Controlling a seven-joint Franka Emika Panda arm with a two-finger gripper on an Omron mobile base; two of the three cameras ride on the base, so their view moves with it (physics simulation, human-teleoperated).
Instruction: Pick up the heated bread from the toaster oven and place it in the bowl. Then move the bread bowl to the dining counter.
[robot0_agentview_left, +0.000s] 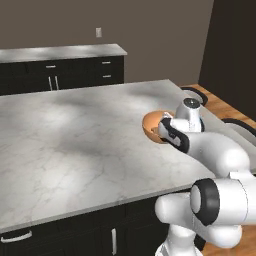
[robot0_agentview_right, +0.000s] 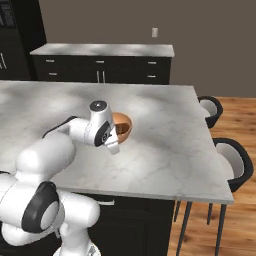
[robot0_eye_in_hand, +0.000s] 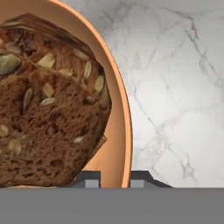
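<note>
- Your dining counter (robot0_agentview_left: 75, 145) is the wide marble island under both base cameras; the bowl sits on it toward the right-hand edge where the stools (robot0_agentview_right: 234, 162) stand, set in from that edge and roughly midway between the near and far sides
- The bowl (robot0_agentview_right: 125, 127) is round, orange-brown and smooth-sided; I judge it rigid and fairly light but slick, so a pinch over the rim is your only real hold, one finger inside the wall and one outside
- The gripper (robot0_eye_in_hand: 115, 178) is at the bowl's rim on the near side: in the hand view one dark fingertip rises inside the orange wall and the other outside it, so the jaws straddle the rim. You cannot tell from these pictures whether they are pressing on it or merely standing around it
- The heated bread (robot0_eye_in_hand: 48, 113) lies in the bowl, a dark seeded slice leaning against the inner wall close to the inside fingertip; expect it to be light, a little crumbly and free to slide if you tilt the bowl
- Keep the bowl level as you let go, since a rim hold gives little control over tipping
</note>
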